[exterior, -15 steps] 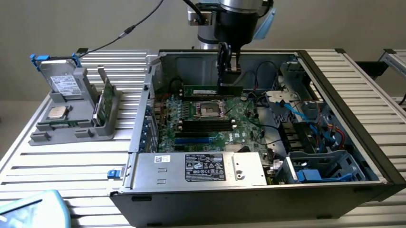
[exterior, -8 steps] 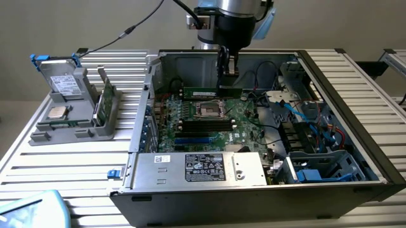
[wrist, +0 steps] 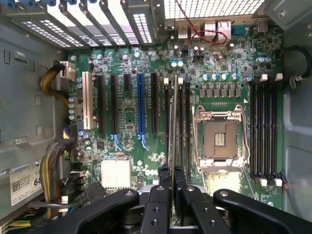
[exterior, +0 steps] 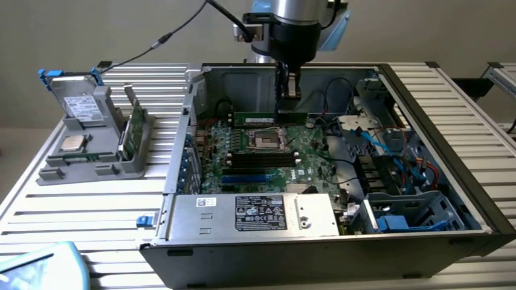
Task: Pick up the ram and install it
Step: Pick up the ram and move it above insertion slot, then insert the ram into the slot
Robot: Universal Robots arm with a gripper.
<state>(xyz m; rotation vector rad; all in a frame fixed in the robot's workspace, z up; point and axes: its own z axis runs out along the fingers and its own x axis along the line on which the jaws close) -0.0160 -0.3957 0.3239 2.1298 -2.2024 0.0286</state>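
The gripper hangs down into the open computer case, which sits on a table made of metal slats. Its 2 fingers are squeezed tight on the ram, 1 on each flat side.

In the exterior view the ram is a long thin green stick, lying level. The gripper holds it nearer its end on the exterior view's right. The ram is at the near side of the CPU socket, well above the big green motherboard.

In the wrist view the ram is seen edge-on (so it looks like a thin pale line). It runs out from the gripper and lines up w/ the long black slots just beside the CPU socket. It doesn't touch a slot but is well above them. More black slots sit at the other side of the CPU socket.

On the exterior view's left, well apart from the case, a grey holder stands on the table w/ a few other PC parts in it. At the front of the case there is a silver box w/ a black label on top.
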